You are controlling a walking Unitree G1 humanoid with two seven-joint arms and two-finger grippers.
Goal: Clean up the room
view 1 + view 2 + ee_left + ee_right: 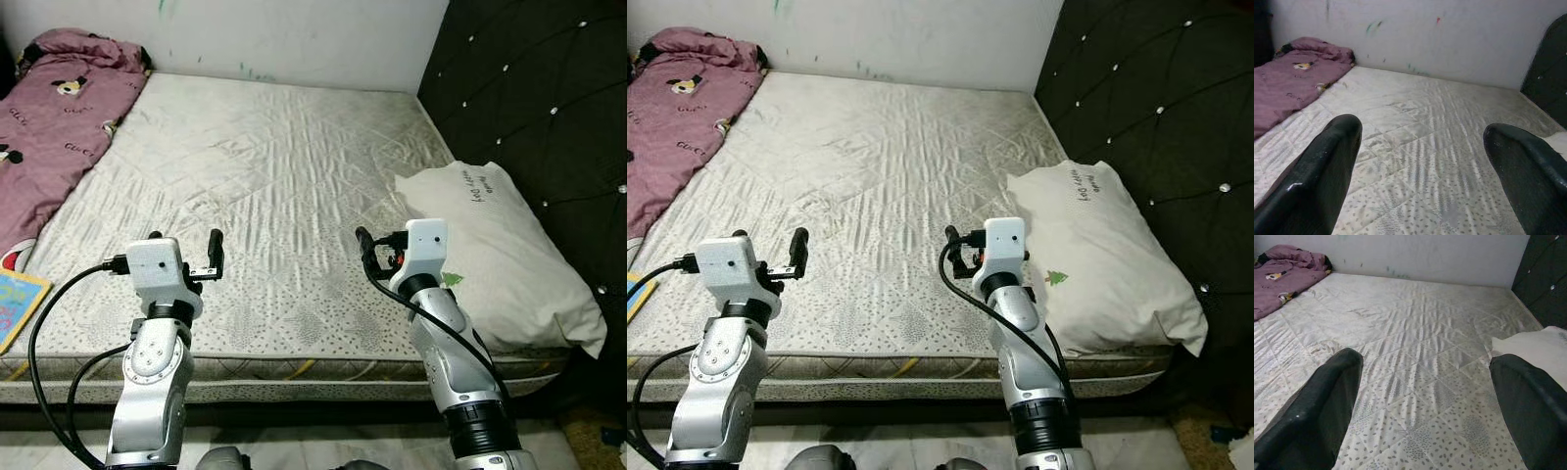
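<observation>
A bare white quilted mattress (284,166) lies before me. A crumpled pink blanket (49,117) with cartoon prints sits along its far left side. A white pillow (500,245) rests at the right, against the headboard. My left gripper (186,242) hovers over the near left part of the mattress, open and holding nothing. My right gripper (390,247) hovers over the near right part, just left of the pillow, also open and holding nothing. In the wrist views the left fingers (1327,166) and right fingers (1327,401) stand wide apart above the mattress.
A black tufted headboard (549,98) rises along the right side. A white wall (294,34) with small paint marks runs behind the bed. A colourful book (15,304) lies at the mattress's near left edge. Pale floor (323,450) shows below the front edge.
</observation>
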